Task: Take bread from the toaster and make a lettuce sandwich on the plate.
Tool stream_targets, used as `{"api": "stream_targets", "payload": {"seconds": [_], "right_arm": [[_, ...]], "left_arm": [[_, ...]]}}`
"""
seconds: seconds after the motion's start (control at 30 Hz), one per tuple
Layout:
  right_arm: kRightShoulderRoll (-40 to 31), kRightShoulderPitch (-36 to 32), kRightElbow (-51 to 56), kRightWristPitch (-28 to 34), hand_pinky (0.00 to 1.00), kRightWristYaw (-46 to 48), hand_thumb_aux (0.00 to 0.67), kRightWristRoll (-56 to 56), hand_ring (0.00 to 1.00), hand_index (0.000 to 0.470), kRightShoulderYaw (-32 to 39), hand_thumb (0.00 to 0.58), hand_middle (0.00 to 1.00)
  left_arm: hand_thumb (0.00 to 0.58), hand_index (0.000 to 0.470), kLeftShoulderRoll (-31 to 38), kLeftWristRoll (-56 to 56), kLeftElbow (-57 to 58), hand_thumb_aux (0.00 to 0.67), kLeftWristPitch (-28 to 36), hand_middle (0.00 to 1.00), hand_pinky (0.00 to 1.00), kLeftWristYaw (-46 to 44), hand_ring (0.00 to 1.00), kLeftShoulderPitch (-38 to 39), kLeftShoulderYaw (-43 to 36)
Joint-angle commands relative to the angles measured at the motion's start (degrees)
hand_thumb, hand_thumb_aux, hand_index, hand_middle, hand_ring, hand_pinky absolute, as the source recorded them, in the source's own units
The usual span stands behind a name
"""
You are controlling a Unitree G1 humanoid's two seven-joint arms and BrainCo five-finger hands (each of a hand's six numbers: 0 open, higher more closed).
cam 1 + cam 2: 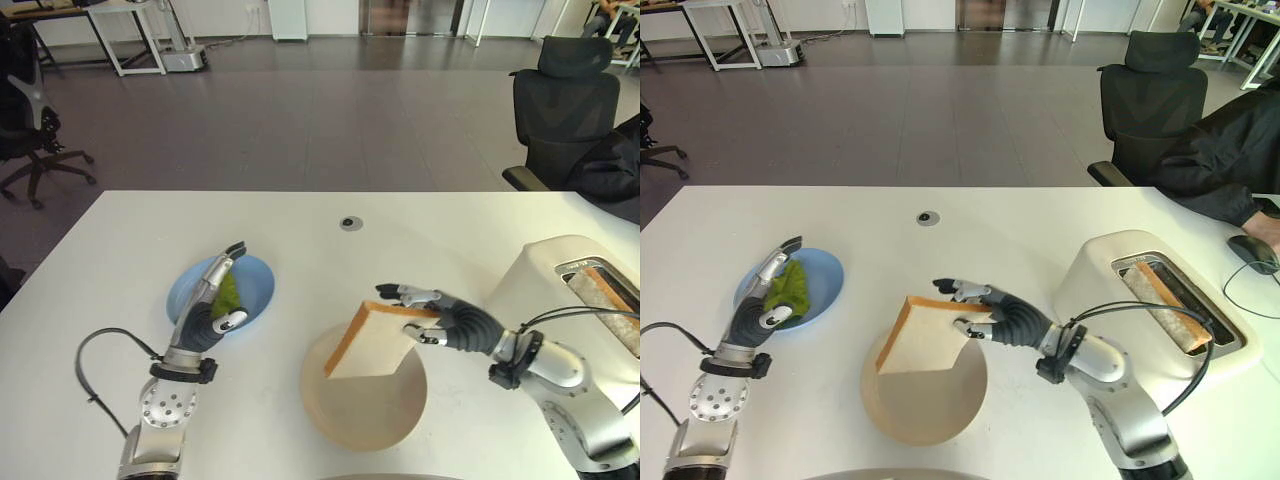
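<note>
My right hand (450, 320) holds a slice of bread (370, 342) by its top right corner, tilted just above the tan plate (370, 412). A white toaster (1160, 300) stands at the right with another slice (1165, 300) standing in its slot. A green lettuce leaf (790, 287) lies in the blue bowl (825, 275) at the left. My left hand (212, 305) is moving over that bowl with its fingers stretched out along the lettuce; whether it grips the leaf I cannot tell.
The white table (330, 260) has a small round grommet (350, 223) near its far middle. Black cables run from both wrists. A black office chair (560, 110) stands beyond the table's right corner, and a dark-sleeved person's arm (1220, 160) lies at the right edge near a mouse (1250, 250).
</note>
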Motion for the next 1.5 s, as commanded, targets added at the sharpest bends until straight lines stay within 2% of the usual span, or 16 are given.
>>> {"api": "stream_targets", "payload": {"seconds": [0.03, 0.23, 0.27, 0.3, 0.33, 0.37, 0.73, 0.8, 0.97, 1.13, 1.23, 1.37, 1.5], "right_arm": [[1.8, -2.4, 4.1, 1.2, 0.0, 1.1, 0.67, -4.5, 0.0, 0.47, 5.2, 0.58, 0.0], [2.5, -6.3, 9.8, -1.1, 0.0, 0.0, 0.67, -12.7, 0.0, 0.47, 7.9, 0.58, 0.0], [2.5, -6.8, 10.1, -1.7, 0.0, -0.4, 0.515, -13.6, 0.0, 0.361, 7.6, 0.549, 0.0], [2.5, -7.2, 10.3, -2.4, 0.0, -0.9, 0.378, -14.6, 0.0, 0.265, 7.2, 0.47, 0.0], [2.6, -7.5, 10.3, -2.9, 0.0, -1.4, 0.102, -15.2, 0.0, 0.072, 6.6, 0.164, 0.0], [2.7, -7.7, 10.3, -3.4, 0.0, -1.7, 0.0, -15.6, 0.0, 0.0, 5.9, 0.0, 0.0], [0.8, -7.0, 5.5, -7.5, 0.0, -1.3, 0.0, -17.3, 0.0, 0.0, 2.2, 0.0, 0.0], [0.0, -6.5, 4.9, -11.7, 0.0, -0.4, 0.0, -19.1, 0.0, 0.0, 3.6, 0.0, 0.0], [-4.0, -5.3, 3.4, -27.5, 0.0, 2.6, 0.0, -26.5, 0.0, 0.0, 7.8, 0.0, 0.0], [-5.9, -5.3, 6.2, -34.4, 0.0, 3.5, 0.0, -33.6, 0.0, 0.0, 10.7, 0.0, 0.0], [-5.3, -5.6, 9.0, -35.1, 0.0, 3.8, 0.0, -36.5, 0.0, 0.0, 12.8, 0.0, 0.0], [-8.7, -3.8, 9.5, -36.8, 0.0, 7.8, 0.0, -37.8, 0.0, 0.0, 15.3, 0.0, 0.0], [-10.1, -3.2, 7.5, -37.7, 0.0, 8.5, 0.0, -36.6, 0.0, 0.0, 14.3, 0.0, 0.0]], "left_arm": [[0.0, 0.0, 4.5, 7.6, 2.1, 0.0, 3.2, 0.0, 0.0, 4.7, 0.0, 0.9, 3.5], [0.0, 0.0, 9.8, 20.4, 5.1, 0.0, 7.9, 0.0, 0.0, 10.6, 0.0, 0.5, 0.7], [0.0, 0.0, 10.3, 21.4, 5.3, 0.0, 8.4, 0.0, 0.0, 11.0, 0.0, 0.5, 0.3], [0.0, 0.0, 10.9, 22.1, 5.5, 0.0, 9.0, 0.0, 0.0, 11.4, 0.0, 0.6, -0.2], [0.0, 0.0, 11.3, 22.6, 5.5, 0.0, 9.4, 0.0, 0.0, 11.7, 0.0, 0.6, -0.6], [0.0, 0.0, 11.6, 22.8, 5.6, 0.0, 9.7, 0.0, 0.0, 12.0, 0.0, 0.7, -0.9], [0.0, 0.0, 13.6, 23.0, 5.8, 0.0, 11.7, 0.0, 0.0, 12.8, 0.0, 0.7, -4.9], [0.0, 0.0, 14.2, 23.7, 5.8, 0.0, 12.6, 0.0, 0.0, 12.7, 0.0, 0.3, -6.0], [0.0, 0.0, 16.3, 26.8, 6.0, 0.0, 15.9, 0.0, 0.0, 12.8, 0.0, -0.4, -7.8], [0.0, 0.0, 17.7, 27.3, 7.5, 0.0, 18.3, 0.0, 0.0, 12.5, 0.0, -2.0, -9.6], [0.0, 0.0, 18.1, 26.6, 8.4, 0.0, 19.2, 0.0, 0.0, 11.5, 0.0, -2.8, -10.7], [0.0, 0.0, 19.0, 24.4, 10.4, 0.0, 19.9, 0.0, 0.0, 8.4, 0.0, -3.0, -11.8], [0.0, 0.0, 20.1, 23.6, 11.1, 0.0, 20.9, 0.0, 0.0, 7.2, 0.0, -2.9, -11.7]]}}
